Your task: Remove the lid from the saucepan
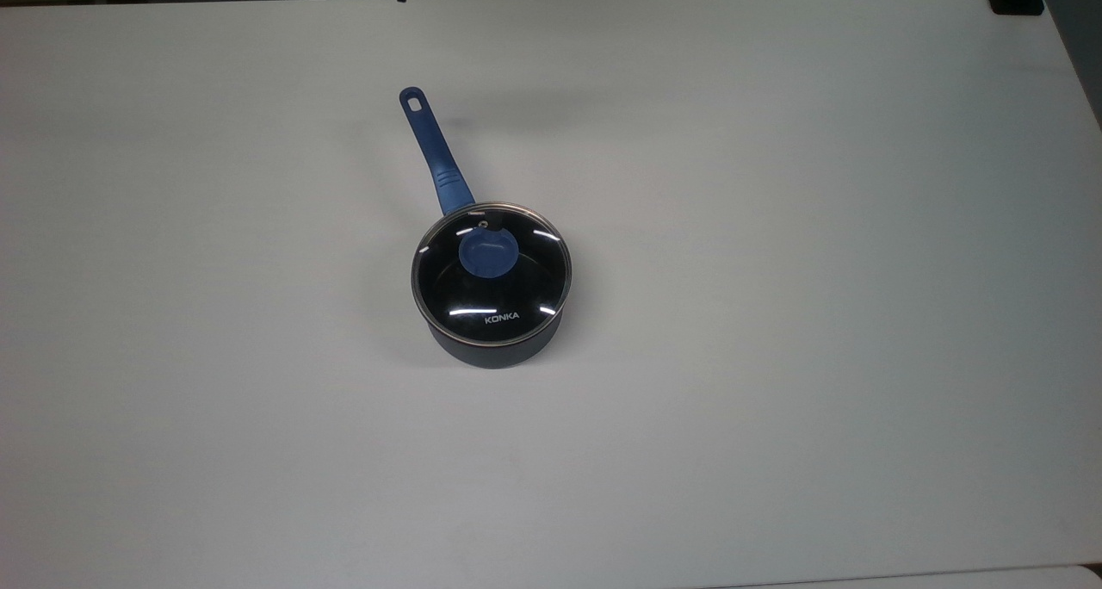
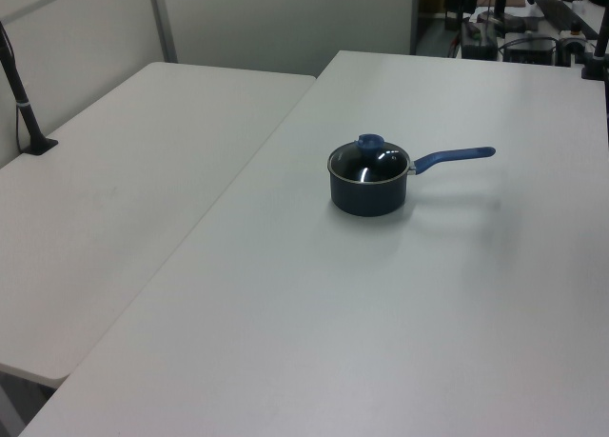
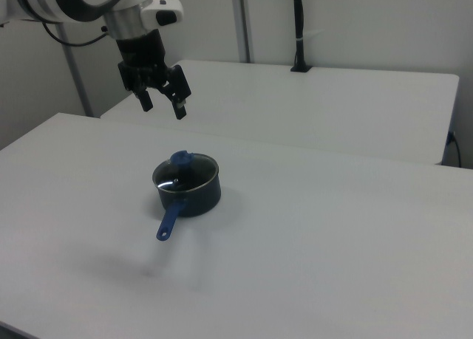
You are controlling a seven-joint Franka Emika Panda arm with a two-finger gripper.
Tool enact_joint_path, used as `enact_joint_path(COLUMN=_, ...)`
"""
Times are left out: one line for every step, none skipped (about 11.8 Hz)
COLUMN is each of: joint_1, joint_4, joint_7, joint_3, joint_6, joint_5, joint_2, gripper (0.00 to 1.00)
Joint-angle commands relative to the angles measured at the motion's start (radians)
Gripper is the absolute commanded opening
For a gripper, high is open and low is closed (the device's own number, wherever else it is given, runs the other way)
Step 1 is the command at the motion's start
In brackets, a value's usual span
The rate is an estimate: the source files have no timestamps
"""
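Up at the right view's left, the black two-finger gripper (image 3: 162, 103) hangs in the air, fingers spread apart, gripping nothing. Below and to its right the small dark navy saucepan (image 3: 194, 194) sits on the white table (image 3: 332, 228), its clear glass, steel-rimmed, blue-knobbed lid (image 3: 183, 173) on top.
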Motion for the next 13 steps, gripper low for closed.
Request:
enact_joint_path(joint_1=0.006, joint_4=-0.029, joint_7=-0.023, joint_3=-0.004, joint_6=-0.006, joint_5=0.015, joint_2=-0.019, gripper=1.0)
enact_joint_path(joint_1=0.009, joint_4=-0.03, joint_7=-0.022, joint_3=-0.004, joint_6=-0.008, joint_5=0.015, joint_2=-0.021, gripper=1.0)
enact_joint_path(joint_1=0.009, joint_4=-0.032, joint_7=-0.019, joint_3=-0.004, joint_6=-0.008, joint_5=0.017, joint_2=-0.021, gripper=1.0)
enact_joint_path(joint_1=0.009, joint_4=-0.032, joint_7=-0.019, joint_3=-0.004, joint_6=-0.006, joint_5=0.017, joint_2=-0.019, gripper=1.0)
enact_joint_path(joint_1=0.008, joint_4=-0.032, joint_7=-0.022, joint_3=-0.004, joint_6=-0.006, joint_5=0.017, joint_2=-0.019, gripper=1.0)
enact_joint_path(joint_1=0.008, joint_4=-0.032, joint_7=-0.022, joint_3=-0.004, joint_6=-0.006, joint_5=0.017, joint_2=-0.018, gripper=1.0)
enact_joint_path(joint_1=0.008, joint_4=-0.032, joint_7=-0.022, joint_3=-0.004, joint_6=-0.006, joint_5=0.017, joint_2=-0.018, gripper=1.0)
enact_joint_path(joint_1=0.008, joint_4=-0.03, joint_7=-0.022, joint_3=-0.004, joint_6=-0.006, joint_5=0.018, joint_2=-0.018, gripper=1.0)
enact_joint_path(joint_1=0.006, joint_4=-0.03, joint_7=-0.022, joint_3=-0.004, joint_6=-0.005, joint_5=0.018, joint_2=-0.018, gripper=1.0)
enact_joint_path(joint_1=0.005, joint_4=-0.03, joint_7=-0.022, joint_3=-0.004, joint_6=-0.003, joint_5=0.018, joint_2=-0.015, gripper=1.0)
enact_joint_path(joint_1=0.002, joint_4=-0.03, joint_7=-0.023, joint_3=-0.004, joint_6=0.0, joint_5=0.018, joint_2=-0.013, gripper=1.0)
enact_joint_path(joint_1=0.002, joint_4=-0.032, joint_7=-0.026, joint_3=-0.004, joint_6=0.006, joint_5=0.018, joint_2=-0.009, gripper=1.0)
enact_joint_path(joint_1=0.002, joint_4=-0.03, joint_7=-0.032, joint_3=-0.004, joint_6=0.008, joint_5=0.018, joint_2=-0.001, gripper=1.0)
